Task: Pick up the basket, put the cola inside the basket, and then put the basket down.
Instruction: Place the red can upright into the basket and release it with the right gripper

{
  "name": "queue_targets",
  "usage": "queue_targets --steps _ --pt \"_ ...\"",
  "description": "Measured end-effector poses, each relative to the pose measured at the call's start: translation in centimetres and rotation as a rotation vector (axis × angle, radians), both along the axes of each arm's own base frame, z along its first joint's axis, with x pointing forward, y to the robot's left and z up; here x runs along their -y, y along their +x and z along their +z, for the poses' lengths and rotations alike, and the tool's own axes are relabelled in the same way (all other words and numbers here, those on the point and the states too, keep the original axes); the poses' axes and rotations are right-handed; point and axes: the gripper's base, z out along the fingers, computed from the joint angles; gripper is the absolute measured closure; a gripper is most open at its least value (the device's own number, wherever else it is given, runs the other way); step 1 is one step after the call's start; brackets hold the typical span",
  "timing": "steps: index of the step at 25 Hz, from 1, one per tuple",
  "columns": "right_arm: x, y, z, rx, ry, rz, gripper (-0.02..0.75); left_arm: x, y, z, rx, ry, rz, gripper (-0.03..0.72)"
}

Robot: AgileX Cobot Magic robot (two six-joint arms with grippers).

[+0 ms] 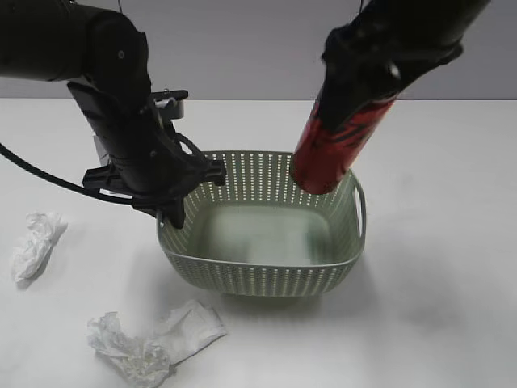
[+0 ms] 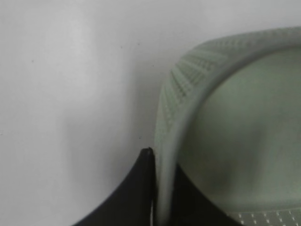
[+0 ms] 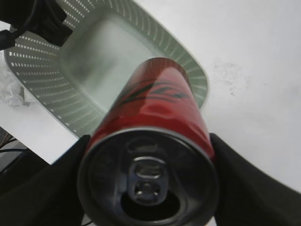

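Sage-green basket (image 1: 266, 271) sits mid bench (image 1: 452, 267), its left rim pinched by left tool (image 1: 182, 190) w/ fingers either side of the wall. Red cola (image 1: 339, 145) held tilted over basket's right end, squeezed btwn right tool (image 3: 148, 183) fingers. Crumpled tissues (image 1: 153, 339) lie front-left, another (image 1: 36, 242) far left

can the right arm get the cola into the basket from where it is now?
Probably yes. The right end effector holds the cola tilted over the basket, whose floor looks empty. The left end effector grips only the left rim, so the drop path seems free.
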Motion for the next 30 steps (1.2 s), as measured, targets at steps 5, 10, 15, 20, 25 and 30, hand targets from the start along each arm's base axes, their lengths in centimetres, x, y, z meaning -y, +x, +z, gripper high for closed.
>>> queue_targets --steps 5,10,15,20,25,30 --pt "-2.4 1.8 -4.2 -0.093 -0.049 0.018 0.232 0.0 0.0 0.0 -0.001 0.0 0.0 0.692" --pt "-3.9 3.3 -8.3 -0.184 -0.082 0.013 0.232 0.0 0.0 0.0 -0.001 0.0 0.0 0.692" --pt "-4.5 4.0 -10.6 -0.24 -0.11 0.01 0.232 0.0 0.0 0.0 0.0 -0.003 0.001 0.692" --pt "-4.6 4.1 -11.1 -0.251 -0.114 0.009 0.232 0.0 0.0 0.0 0.0 0.001 -0.001 0.692" --pt "-4.6 4.0 -11.0 -0.253 -0.114 0.01 0.118 0.0 0.0 0.0 0.0 0.001 -0.001 0.692" --pt "-4.6 3.9 -9.4 -0.234 -0.098 0.014 0.09 0.0 0.0 0.0 0.0 0.001 -0.001 0.692"
